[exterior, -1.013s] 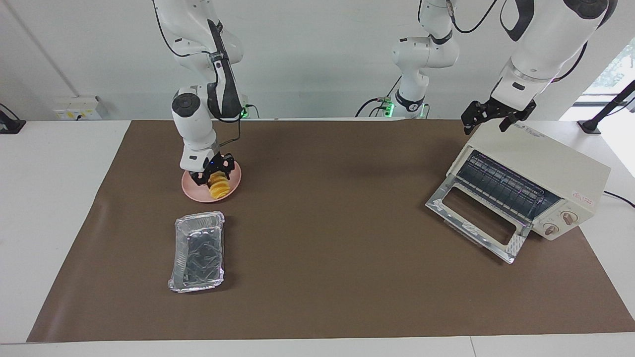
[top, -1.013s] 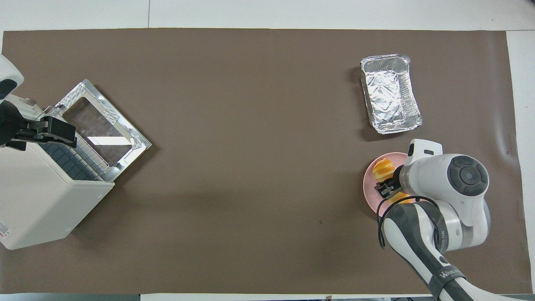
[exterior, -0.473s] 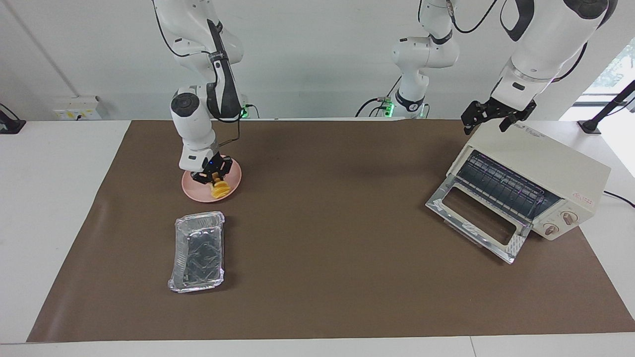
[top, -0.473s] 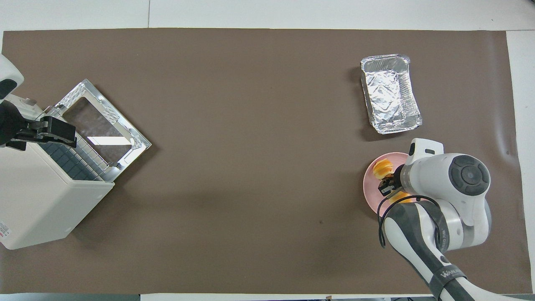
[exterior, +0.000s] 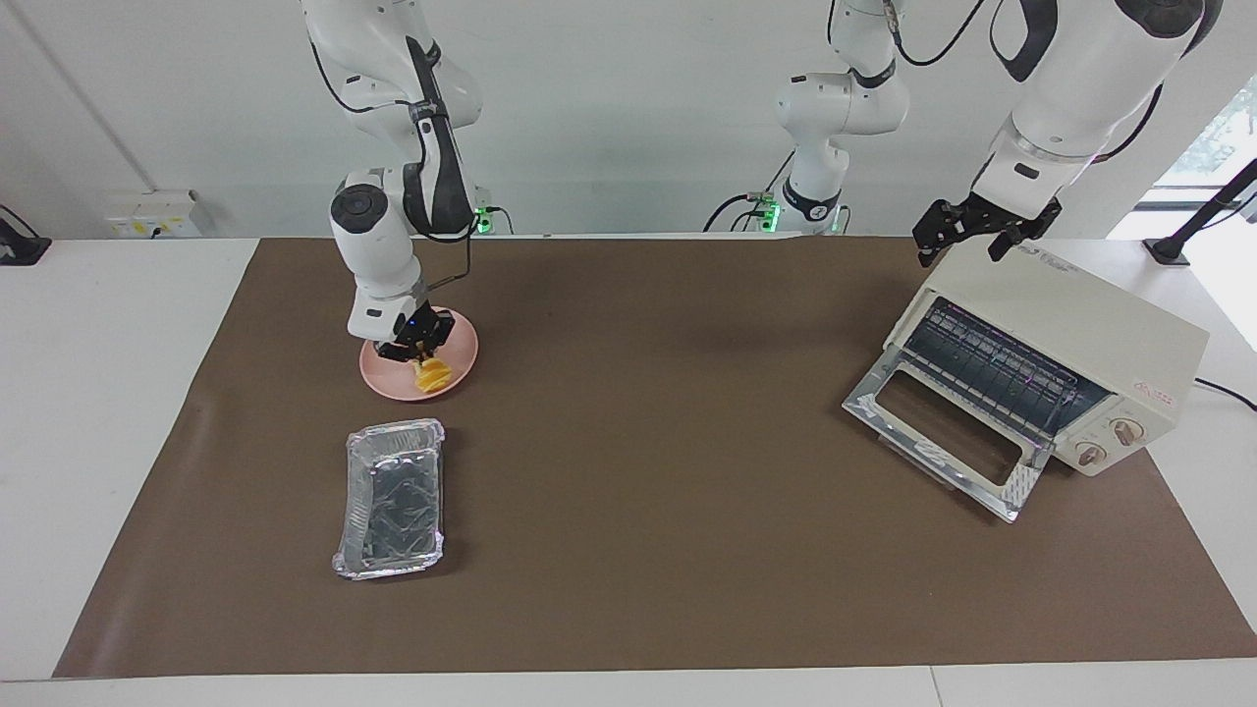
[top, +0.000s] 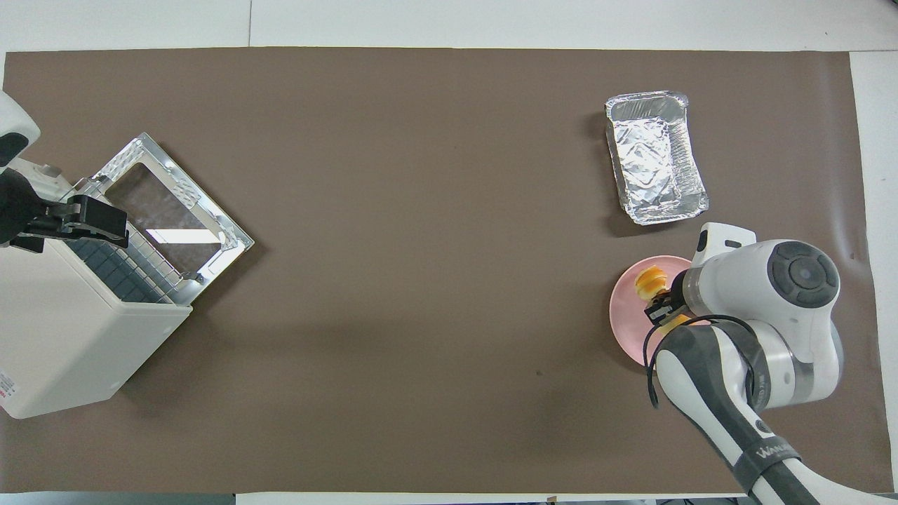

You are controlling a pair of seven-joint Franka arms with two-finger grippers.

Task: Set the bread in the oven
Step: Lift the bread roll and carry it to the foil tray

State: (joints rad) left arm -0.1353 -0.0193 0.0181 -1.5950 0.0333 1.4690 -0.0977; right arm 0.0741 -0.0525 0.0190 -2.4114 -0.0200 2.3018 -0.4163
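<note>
Bread, a small yellow-orange ridged loaf (exterior: 430, 373), hangs in the right gripper (exterior: 416, 346) just over the round pink plate (exterior: 458, 365), which sits on the brown mat (exterior: 648, 393) toward the right arm's end of the table. The gripper's fingers are pinched across the loaf's middle. The loaf's long axis lies roughly level, with an end sticking out on each side of the fingers; whether the loaf touches the plate cannot be told.

The mat covers most of a white table (exterior: 108, 324), with a plain pale wall by the robots. A crinkled silver foil tray (exterior: 391, 496) lies on the mat, farther from the robots than the plate.

Toward the left arm's end stands the boxy cream-white toaster oven (exterior: 1070, 344), its glass door (exterior: 943, 442) dropped open and the wire rack showing inside. The left gripper (exterior: 972, 231) waits over the oven's top edge, its black fingers spread apart and holding nothing.
</note>
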